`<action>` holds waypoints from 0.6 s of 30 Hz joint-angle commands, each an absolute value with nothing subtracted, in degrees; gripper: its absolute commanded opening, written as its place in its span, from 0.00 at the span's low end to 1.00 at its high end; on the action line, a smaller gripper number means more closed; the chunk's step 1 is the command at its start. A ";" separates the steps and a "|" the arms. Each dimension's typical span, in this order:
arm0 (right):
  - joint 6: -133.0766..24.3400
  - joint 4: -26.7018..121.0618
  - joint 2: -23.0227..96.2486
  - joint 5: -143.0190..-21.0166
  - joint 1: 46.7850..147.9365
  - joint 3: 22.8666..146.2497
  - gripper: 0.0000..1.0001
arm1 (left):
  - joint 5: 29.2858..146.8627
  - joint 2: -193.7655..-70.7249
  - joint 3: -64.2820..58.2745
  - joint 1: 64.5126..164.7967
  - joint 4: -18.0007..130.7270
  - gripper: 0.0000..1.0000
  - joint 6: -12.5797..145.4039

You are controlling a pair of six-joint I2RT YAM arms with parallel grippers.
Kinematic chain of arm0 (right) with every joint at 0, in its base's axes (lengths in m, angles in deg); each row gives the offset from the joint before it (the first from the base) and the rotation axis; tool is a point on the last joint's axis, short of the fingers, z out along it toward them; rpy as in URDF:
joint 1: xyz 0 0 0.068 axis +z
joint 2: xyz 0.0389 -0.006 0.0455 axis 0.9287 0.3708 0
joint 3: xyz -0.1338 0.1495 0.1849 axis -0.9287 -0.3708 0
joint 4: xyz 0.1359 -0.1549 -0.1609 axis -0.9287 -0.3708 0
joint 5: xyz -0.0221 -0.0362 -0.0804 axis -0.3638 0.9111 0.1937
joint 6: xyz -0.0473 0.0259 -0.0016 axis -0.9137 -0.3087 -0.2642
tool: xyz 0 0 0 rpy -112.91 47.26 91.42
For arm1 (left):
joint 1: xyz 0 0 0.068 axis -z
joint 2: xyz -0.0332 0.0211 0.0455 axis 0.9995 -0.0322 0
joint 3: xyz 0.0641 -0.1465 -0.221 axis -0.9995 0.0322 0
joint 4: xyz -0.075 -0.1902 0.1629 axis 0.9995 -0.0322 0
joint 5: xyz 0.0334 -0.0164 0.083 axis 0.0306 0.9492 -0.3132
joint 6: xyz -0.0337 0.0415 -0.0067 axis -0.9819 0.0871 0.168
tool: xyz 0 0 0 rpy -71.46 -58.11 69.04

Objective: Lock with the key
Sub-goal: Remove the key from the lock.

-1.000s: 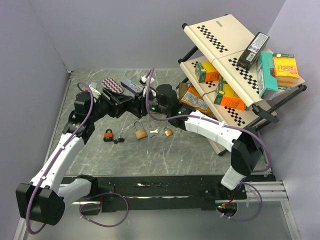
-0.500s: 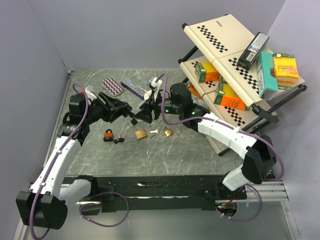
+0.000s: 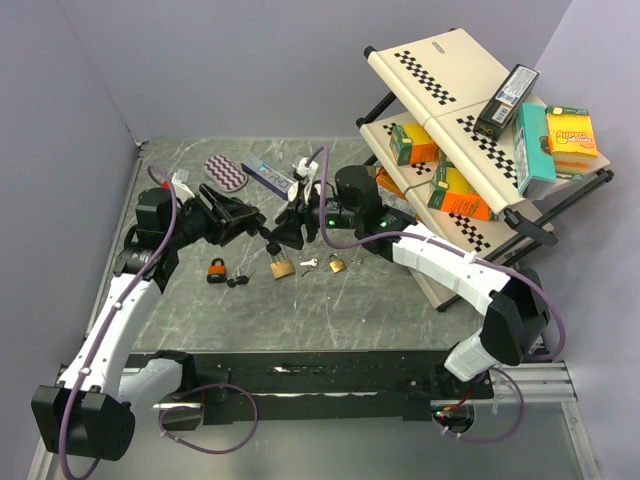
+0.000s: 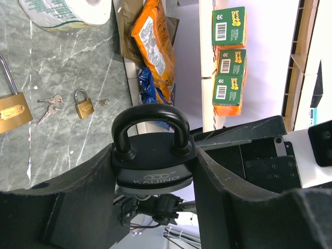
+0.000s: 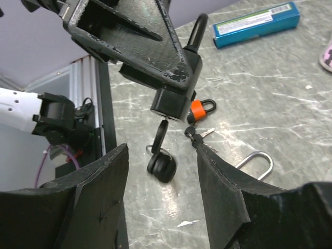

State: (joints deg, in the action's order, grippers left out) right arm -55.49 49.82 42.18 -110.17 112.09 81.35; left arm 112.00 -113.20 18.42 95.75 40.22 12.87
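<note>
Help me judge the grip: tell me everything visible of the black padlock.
The black padlock is a rounded, matte, metal-looking body stamped KAIJING, its thick shackle seated at both ends. The left gripper clamps its sides, holding it above the table, shackle up. A black-headed key hangs from its underside.

the black padlock (image 4: 151, 155) has a matt body and a glossier, smooth shackle. the fingers (image 4: 67, 207) of the left gripper (image 4: 154, 158) are matt black plastic. at 9 o'clock in the left wrist view, the large brass padlock (image 4: 11, 111) is brushed metal. the table (image 4: 78, 62) is smooth, veined stone-look. the orange snack bag (image 4: 155, 46) is glossy, crinkled film.
</note>
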 commanded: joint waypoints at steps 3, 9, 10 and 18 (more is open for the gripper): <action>-54.06 52.00 44.47 -111.91 112.79 85.65 0.58 | 113.92 -110.71 16.43 96.07 47.05 0.01 13.57; -54.68 50.59 46.50 -111.12 113.94 87.76 0.44 | 113.74 -110.63 15.64 96.59 46.70 0.01 14.71; -54.94 50.50 46.59 -110.94 114.02 87.76 0.38 | 113.56 -110.54 15.55 96.59 46.44 0.01 14.80; -55.56 49.27 46.41 -110.76 114.73 86.97 0.01 | 108.83 -110.80 14.50 96.59 44.95 0.01 15.76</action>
